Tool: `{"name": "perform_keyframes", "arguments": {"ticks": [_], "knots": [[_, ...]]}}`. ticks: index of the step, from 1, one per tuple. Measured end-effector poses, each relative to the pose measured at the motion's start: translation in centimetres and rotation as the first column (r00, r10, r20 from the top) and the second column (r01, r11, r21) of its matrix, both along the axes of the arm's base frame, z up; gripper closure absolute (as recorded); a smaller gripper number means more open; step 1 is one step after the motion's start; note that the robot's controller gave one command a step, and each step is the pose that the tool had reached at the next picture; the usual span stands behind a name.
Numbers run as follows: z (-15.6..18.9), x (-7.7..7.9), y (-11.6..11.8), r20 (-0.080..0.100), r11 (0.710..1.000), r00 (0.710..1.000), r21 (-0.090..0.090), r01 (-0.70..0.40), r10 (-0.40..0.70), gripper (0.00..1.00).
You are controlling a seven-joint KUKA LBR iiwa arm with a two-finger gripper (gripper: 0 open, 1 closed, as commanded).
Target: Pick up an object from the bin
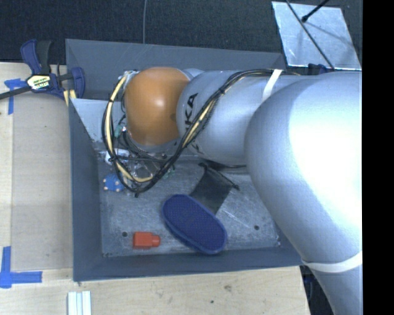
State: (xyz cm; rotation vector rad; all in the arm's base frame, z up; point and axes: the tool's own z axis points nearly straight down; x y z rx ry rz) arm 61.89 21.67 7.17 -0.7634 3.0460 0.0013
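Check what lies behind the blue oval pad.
A black flat sheet lies behind the blue oval pad; the pad covers its near edge, the arm its far end.

Setting: a pale beige tabletop [203, 294] borders the grey metal bin [86, 246] along its near and left sides. Beyond the bin lies a dark backdrop [184, 21]. At upper right, a thin dark rod [320, 9] crosses a light grey sheet [311, 37].
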Motion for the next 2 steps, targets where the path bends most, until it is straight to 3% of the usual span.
{"name": "perform_keyframes", "arguments": {"ticks": [1,2], "knots": [[11.1,0.9,0.4,0.011,0.998,0.998,0.004,0.056,-0.057,1.0],[20.6,-1.0,2.0,0.01,0.995,0.995,0.005,0.097,-0.097,1.0]]}}
